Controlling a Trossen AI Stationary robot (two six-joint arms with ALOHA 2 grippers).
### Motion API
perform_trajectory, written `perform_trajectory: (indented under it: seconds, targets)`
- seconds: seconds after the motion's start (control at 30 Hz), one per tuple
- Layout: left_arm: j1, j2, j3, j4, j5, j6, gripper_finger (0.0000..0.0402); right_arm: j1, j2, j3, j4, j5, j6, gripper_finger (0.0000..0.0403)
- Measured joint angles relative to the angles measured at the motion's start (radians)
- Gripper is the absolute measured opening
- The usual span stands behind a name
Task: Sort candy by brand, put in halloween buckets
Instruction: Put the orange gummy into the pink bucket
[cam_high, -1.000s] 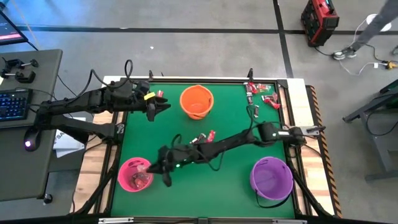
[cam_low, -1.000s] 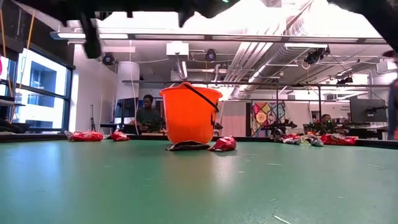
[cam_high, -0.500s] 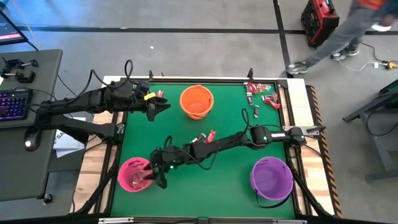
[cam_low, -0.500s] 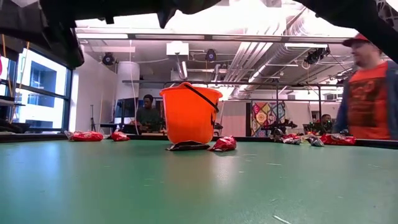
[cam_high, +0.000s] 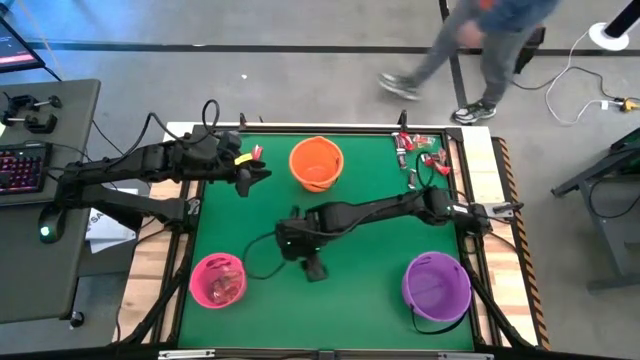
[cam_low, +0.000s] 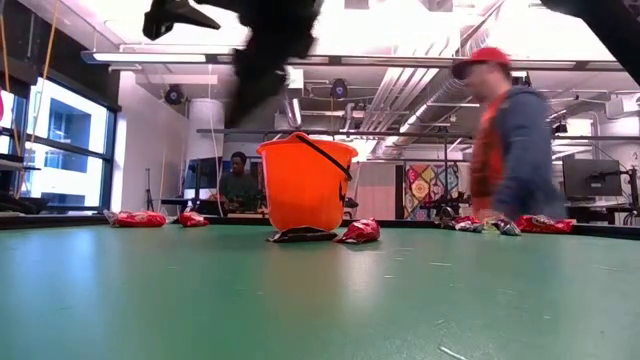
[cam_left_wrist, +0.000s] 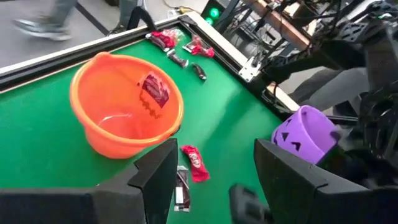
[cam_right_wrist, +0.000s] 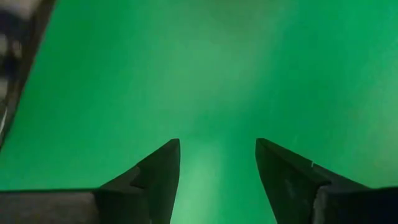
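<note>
Three halloween buckets stand on the green mat: orange (cam_high: 316, 163) at the far middle, pink (cam_high: 217, 281) near left, purple (cam_high: 436, 285) near right. The pink bucket holds candy (cam_high: 229, 286), and the orange one is empty. Loose candy lies in the far right corner (cam_high: 421, 156). A red piece (cam_left_wrist: 194, 163) and a dark piece (cam_left_wrist: 181, 188) lie by the orange bucket. My right gripper (cam_high: 314, 270) hangs open over bare mat at the table's middle, fingers pointing down. My left gripper (cam_high: 260, 172) waits open, left of the orange bucket.
Red candy (cam_low: 135, 218) lies near the table's far left edge. A raised frame (cam_high: 463, 160) runs round the mat. A person (cam_low: 505, 160) walks past behind the table's far edge. Bare mat lies between the pink and purple buckets.
My right gripper has left the pink bucket's rim and gone toward the table's right edge to the middle of the mat, sinking a little and tipping from near level to point down. A person has walked leftward behind the far edge.
</note>
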Motion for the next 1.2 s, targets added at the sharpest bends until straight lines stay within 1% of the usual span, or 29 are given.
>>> perform_trajectory:
  seconds: [0.03,0.1,0.2,0.33,0.43,0.5,0.57,0.63,0.7,0.77,0.87,1.0,1.1,1.2]
  targets:
    - [0.0,0.0,0.0,-0.003,-0.004,0.0,0.02,-0.002,-0.022,-0.038,-0.03,-0.007,-0.009,0.02]
    - [0.0,0.001,0.0,-0.023,-0.016,0.0,0.02,-0.004,-0.087,-0.16,-0.023,-0.012,-0.019,0.0199]
    - [-0.008,0.012,0.0,-0.07,-0.033,-0.001,0.02,-0.008,-0.256,-0.44,0.091,-0.011,0.033,0.0199]
    - [-0.023,0.046,-0.01,-0.098,-0.073,-0.043,0.02,-0.009,-0.539,-0.855,0.312,0.04,0.227,0.0199]
    - [-0.009,0.094,-0.062,-0.073,-0.082,-0.145,0.02,-0.006,-0.724,-1.093,0.498,0.071,0.424,0.0199]
    - [0.069,0.154,-0.077,-0.13,-0.014,-0.171,0.02,-0.006,-0.823,-1.214,0.646,0.086,0.546,0.0199]
    - [0.203,0.235,-0.075,-0.233,0.097,-0.11,0.02,-0.006,-0.894,-1.309,0.769,0.132,0.649,0.0199]
    - [0.351,0.317,-0.06,-0.3,0.182,-0.016,0.02,-0.008,-0.939,-1.377,0.876,0.177,0.711,0.0199]
    - [0.483,0.392,-0.042,-0.33,0.206,0.081,0.02,-0.012,-0.965,-1.423,0.96,0.211,0.736,0.0199]
    - [0.599,0.459,-0.023,-0.32,0.199,0.149,0.02,-0.021,-0.972,-1.453,1.0,0.229,0.757,0.0199]
    - [0.727,0.541,0.004,-0.281,0.13,0.242,0.02,-0.039,-0.967,-1.472,1.001,0.232,0.799,0.0199]
    - [0.825,0.652,0.031,-0.278,0.071,0.345,0.02,-0.069,-0.962,-1.477,0.979,0.24,0.866,0.0199]
    - [0.858,0.719,0.034,-0.279,0.044,0.386,0.02,-0.096,-0.962,-1.477,0.982,0.262,0.892,0.0199]
    - [0.873,0.772,0.034,-0.258,0.011,0.383,0.02,-0.129,-0.962,-1.477,0.981,0.266,0.892,0.0199]
